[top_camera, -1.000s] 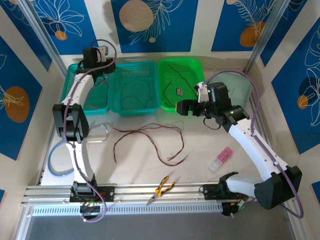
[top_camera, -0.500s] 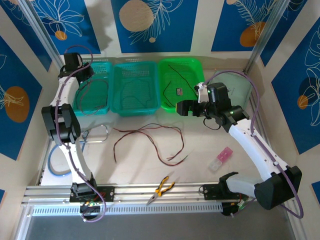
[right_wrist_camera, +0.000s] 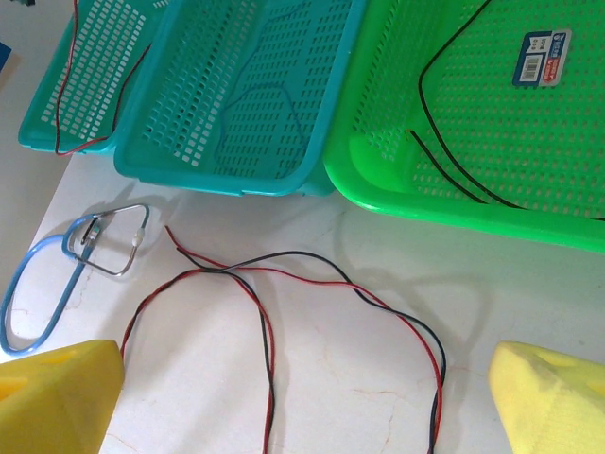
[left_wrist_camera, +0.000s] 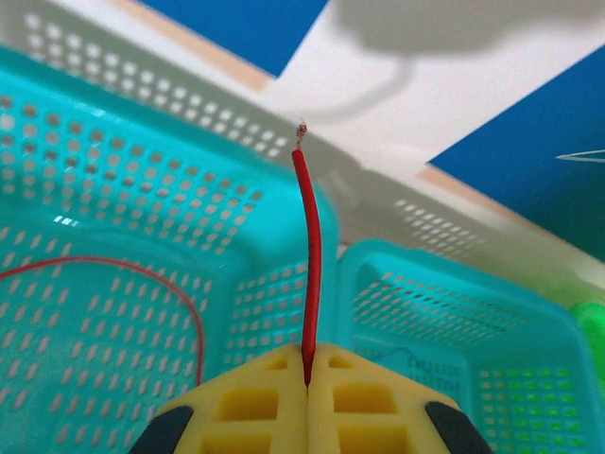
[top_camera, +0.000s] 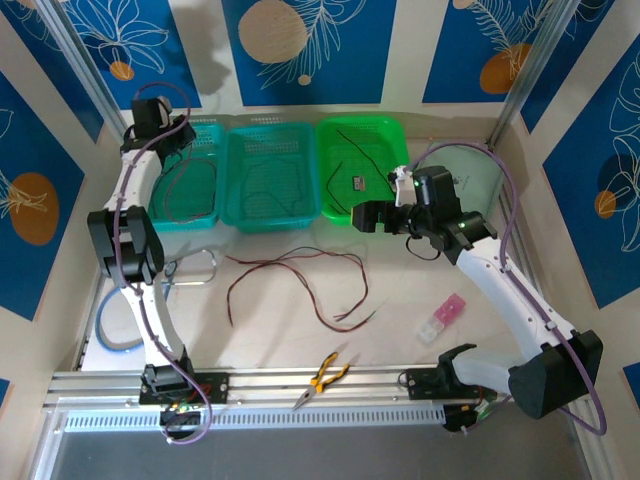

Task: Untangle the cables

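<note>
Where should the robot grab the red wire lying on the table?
Near its loose end beside the middle basket, from straight above. The red wire lies flat on the table, and that stretch runs alone before it meets the black wire.

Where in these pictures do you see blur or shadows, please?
Left wrist: the red cable is sharp, and a diffuse grey shadow lies on the white wall. Right wrist: the yellow fingers in the corners are blurred, while the cables on the table are crisp. Top external: light is even, shadows faint.
</note>
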You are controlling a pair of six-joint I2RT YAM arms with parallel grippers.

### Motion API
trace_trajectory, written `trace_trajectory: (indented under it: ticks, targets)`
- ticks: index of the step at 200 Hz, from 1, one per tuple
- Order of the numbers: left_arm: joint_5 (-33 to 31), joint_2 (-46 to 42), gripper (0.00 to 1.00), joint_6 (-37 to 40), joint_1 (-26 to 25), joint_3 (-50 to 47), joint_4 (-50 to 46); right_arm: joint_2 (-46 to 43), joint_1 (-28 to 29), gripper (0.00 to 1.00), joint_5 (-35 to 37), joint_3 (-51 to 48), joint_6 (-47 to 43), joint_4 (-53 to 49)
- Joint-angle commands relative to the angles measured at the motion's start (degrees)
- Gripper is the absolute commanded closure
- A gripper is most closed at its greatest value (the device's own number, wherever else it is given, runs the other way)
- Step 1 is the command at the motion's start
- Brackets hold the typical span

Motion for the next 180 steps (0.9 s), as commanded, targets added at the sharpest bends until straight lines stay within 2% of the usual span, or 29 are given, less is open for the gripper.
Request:
trace_trajectory:
  ticks: [1,17,43,72,132,150,180]
  targets:
    - [4.5,0.1,1.0,1.0,-0.1,4.7,4.2,0.7,0.5,0.01,-1.5,0.1,0.6,0.0]
    - [8.0,1.0,1.0,0.7,-0.2,7.3,5.0,0.7,0.5,0.01,-1.4,0.1,0.7,0.0]
    - [12.6,0.4,1.0,-0.3,-0.3,5.8,12.1,0.7,0.5,0.01,-1.1,0.5,0.4,-0.3]
    - [13.7,0.3,1.0,-3.0,0.0,1.7,17.9,0.5,0.4,0.01,-0.9,0.5,0.4,-0.5]
    - [11.0,1.9,1.0,-3.7,0.9,-6.2,19.6,-1.2,0.0,0.01,-0.8,-0.4,0.0,-1.8]
    - [10.4,2.6,1.0,-3.7,1.3,-6.2,17.6,-1.8,-0.2,0.01,-0.8,-0.9,0.1,-2.0]
    - [5.9,2.7,1.0,-3.8,2.1,-6.2,11.2,-2.3,-0.2,0.01,-0.9,-1.7,0.7,-1.7]
